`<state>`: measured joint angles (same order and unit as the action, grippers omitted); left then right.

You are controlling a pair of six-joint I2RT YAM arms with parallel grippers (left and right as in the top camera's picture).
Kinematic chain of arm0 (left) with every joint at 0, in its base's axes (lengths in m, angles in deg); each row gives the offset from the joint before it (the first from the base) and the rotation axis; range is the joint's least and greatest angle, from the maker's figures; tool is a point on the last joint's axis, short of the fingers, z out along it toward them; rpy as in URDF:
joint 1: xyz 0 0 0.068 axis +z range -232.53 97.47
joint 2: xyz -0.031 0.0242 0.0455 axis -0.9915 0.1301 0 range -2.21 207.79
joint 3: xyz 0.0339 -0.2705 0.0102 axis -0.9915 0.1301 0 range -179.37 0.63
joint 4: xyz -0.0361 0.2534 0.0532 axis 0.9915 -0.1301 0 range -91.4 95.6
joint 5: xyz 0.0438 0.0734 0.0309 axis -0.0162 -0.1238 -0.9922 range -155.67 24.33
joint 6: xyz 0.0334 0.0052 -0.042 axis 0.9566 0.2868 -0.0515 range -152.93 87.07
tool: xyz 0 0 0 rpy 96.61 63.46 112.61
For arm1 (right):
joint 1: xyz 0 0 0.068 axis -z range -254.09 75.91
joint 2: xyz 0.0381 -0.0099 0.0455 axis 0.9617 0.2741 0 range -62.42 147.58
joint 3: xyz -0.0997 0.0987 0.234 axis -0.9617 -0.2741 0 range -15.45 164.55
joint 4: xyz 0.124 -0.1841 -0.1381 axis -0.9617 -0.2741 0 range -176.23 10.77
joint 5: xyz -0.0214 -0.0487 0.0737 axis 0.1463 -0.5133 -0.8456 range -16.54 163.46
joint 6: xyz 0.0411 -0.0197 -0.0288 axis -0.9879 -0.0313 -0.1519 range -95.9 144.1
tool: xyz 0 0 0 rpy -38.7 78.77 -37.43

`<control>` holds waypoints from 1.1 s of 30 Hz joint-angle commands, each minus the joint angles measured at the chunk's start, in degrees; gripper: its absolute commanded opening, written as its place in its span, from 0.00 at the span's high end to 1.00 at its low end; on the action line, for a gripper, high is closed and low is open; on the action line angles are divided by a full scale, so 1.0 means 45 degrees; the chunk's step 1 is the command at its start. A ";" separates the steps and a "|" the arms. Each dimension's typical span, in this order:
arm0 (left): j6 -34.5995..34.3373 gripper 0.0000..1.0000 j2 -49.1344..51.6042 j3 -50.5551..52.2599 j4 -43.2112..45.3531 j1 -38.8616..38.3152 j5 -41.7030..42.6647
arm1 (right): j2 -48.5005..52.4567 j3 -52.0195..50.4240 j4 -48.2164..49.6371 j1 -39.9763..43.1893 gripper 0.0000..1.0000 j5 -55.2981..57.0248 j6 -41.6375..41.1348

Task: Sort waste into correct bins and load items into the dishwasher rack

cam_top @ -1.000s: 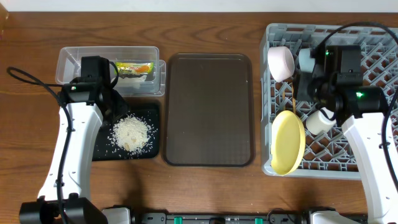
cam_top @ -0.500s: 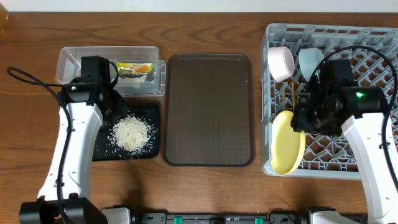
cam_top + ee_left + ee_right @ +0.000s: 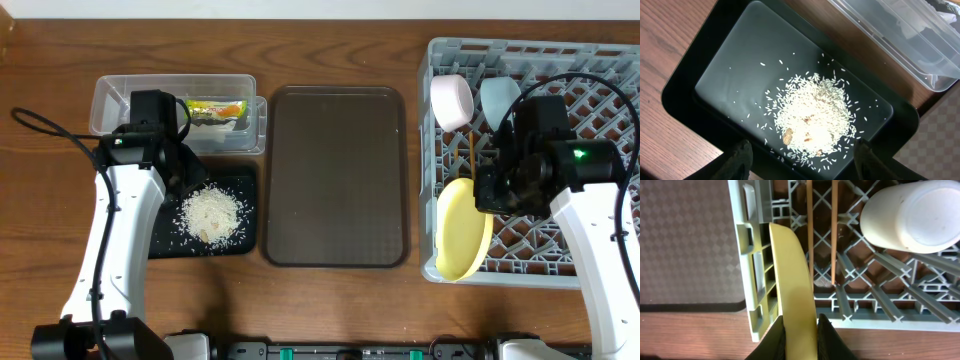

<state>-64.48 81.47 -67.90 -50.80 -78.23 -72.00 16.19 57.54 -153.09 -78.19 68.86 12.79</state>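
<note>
The yellow plate (image 3: 460,245) stands on edge at the front left of the grey dishwasher rack (image 3: 600,80). My right gripper (image 3: 801,336) is shut on the plate's rim (image 3: 795,280). Two wooden chopsticks (image 3: 833,235) lie on the rack's lattice beside the plate, and the small white cup (image 3: 912,215) sits just beyond them. A pale pink bowl (image 3: 452,100) and a light blue bowl (image 3: 498,95) stand at the rack's back left. My left gripper (image 3: 802,165) hangs open above the black tray (image 3: 715,75) that holds the rice heap (image 3: 812,117). The snack wrapper (image 3: 218,110) lies in the clear tub (image 3: 110,100).
A large brown serving tray (image 3: 335,175) lies between the bins and the rack. The clear tub's corner (image 3: 920,45) sits close behind the black tray. The rack's left wall (image 3: 747,255) runs right beside the plate. Cables loop over both arms.
My right gripper has moved from beside the light blue bowl to the yellow plate's rim and closed on it. The left arm has not moved.
</note>
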 commanded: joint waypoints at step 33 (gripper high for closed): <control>-0.0102 0.32 -0.0044 -0.0010 -0.0068 0.0029 -0.0024 | -0.0131 0.0063 0.2487 0.0058 0.60 0.0141 -0.0612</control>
<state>-64.48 81.47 -67.92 -50.91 -78.23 -71.97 16.19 57.54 -139.71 -78.28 70.87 11.96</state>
